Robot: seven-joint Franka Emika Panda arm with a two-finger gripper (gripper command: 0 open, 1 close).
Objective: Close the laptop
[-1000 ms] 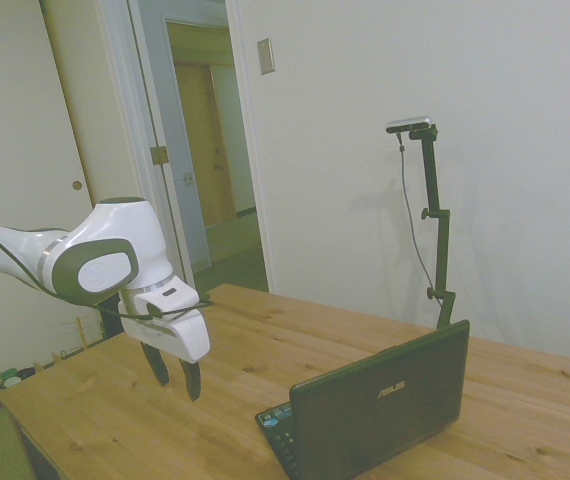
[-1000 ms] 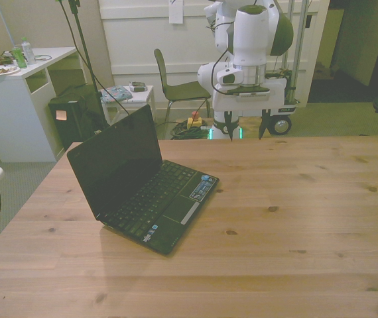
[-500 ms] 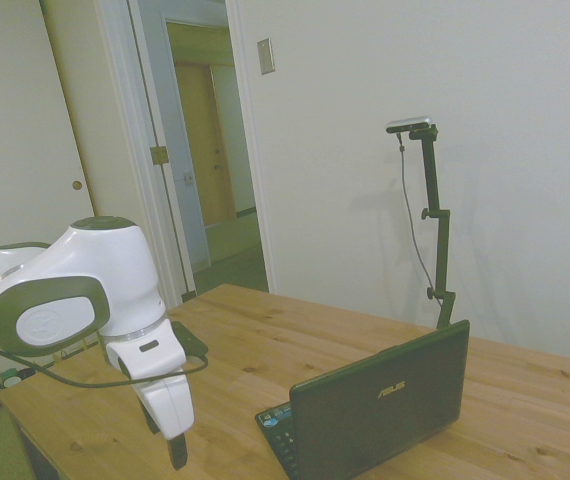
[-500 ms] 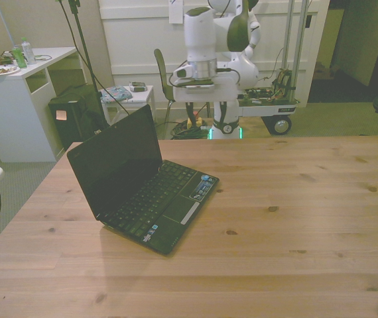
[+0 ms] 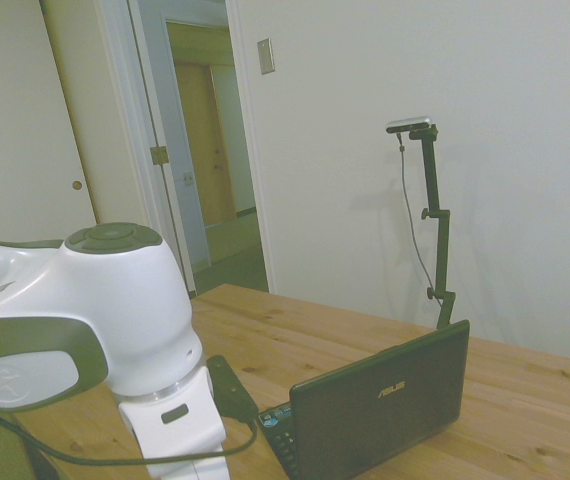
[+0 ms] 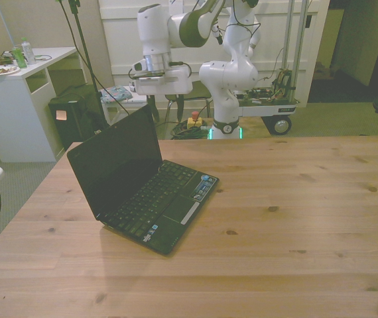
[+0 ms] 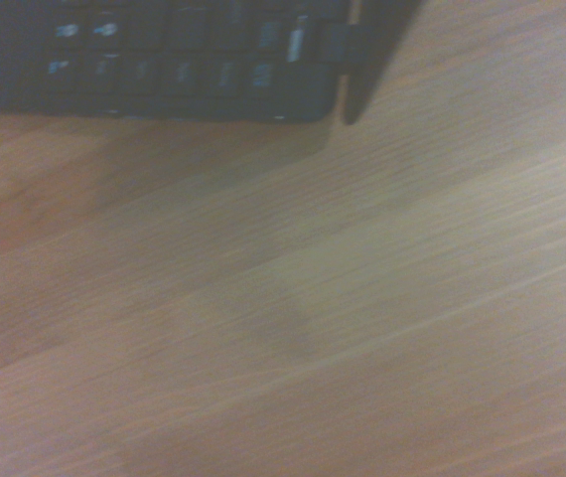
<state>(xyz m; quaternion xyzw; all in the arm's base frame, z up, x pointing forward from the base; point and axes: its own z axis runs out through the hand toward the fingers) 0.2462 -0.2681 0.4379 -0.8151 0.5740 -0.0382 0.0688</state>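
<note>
Status: closing not started.

The small black netbook-size laptop stands open on the pale wooden desk. It is in the half toward the front view's left and set askew to the desk's edges. Its keyboard deck lies flat on the wood. The dark screen leans back past upright, facing mostly the front view's right. In the side view the matte lid shows its back with the silver ASUS logo, so the hinge is wide open.

The white arm's two-finger gripper hangs pointing down, behind the lid's top edge and toward the desk's far edge. The two dark fingers read as spread apart with nothing between them. I see no contact with the lid, though the front view does not settle how much gap there is. In the side view the fingers fall below the picture's edge.

The wrist camera shows one rear corner of the keyboard deck, with the hinge end beside it and bare wood over the rest. From that I judge the claw is over the desk just beside the laptop, not yet over the lid.

Done: approach to the back of the lid, roughly.
Left, in my judgement:
- get a finger against the lid's back near its top edge
- push it over toward the keyboard
- follow it down until it lies flat

Risk: the laptop is light, so a low push may slide it instead of folding the lid.
</note>
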